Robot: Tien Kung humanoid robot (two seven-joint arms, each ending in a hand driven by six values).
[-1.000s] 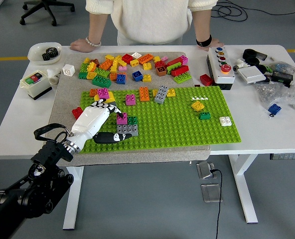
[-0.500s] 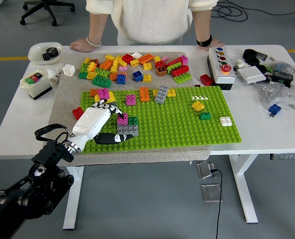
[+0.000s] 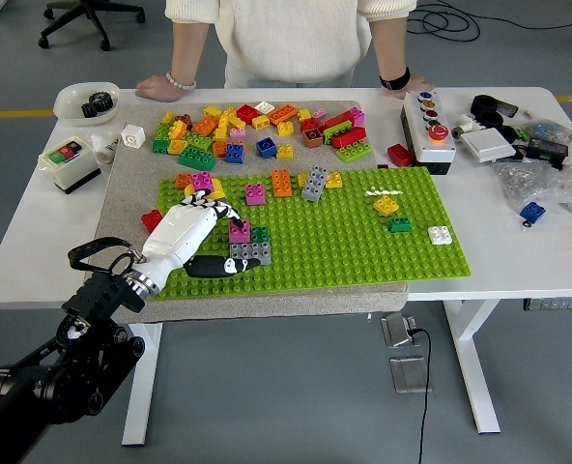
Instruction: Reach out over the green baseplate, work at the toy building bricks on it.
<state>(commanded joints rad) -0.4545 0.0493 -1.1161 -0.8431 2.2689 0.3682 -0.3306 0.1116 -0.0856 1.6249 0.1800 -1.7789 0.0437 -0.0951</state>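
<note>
The green baseplate (image 3: 363,242) lies on a grey mat in the middle of the table. My left hand (image 3: 230,242), white-backed with black fingers, rests on its left part. The fingers (image 3: 220,207) are spread and the thumb lies flat along the plate's front. Just right of the fingertips a magenta brick (image 3: 239,231) sits beside a green brick (image 3: 259,233), with a grey brick (image 3: 251,252) in front. The hand holds nothing. More bricks stand on the plate: orange (image 3: 280,182), grey (image 3: 313,182), yellow (image 3: 386,205), white (image 3: 440,234). The right arm is out of view.
A heap of loose bricks (image 3: 257,130) lies behind the plate. A person stands at the far side with both hands (image 3: 158,88) resting on the table edge. A button box (image 3: 429,127) and clutter (image 3: 537,155) sit at the right, a small switch box (image 3: 69,160) at the left.
My left hand has crept a little to the right, and the plate and the bricks on it have shifted slightly with it; the person's hands have stayed put.
</note>
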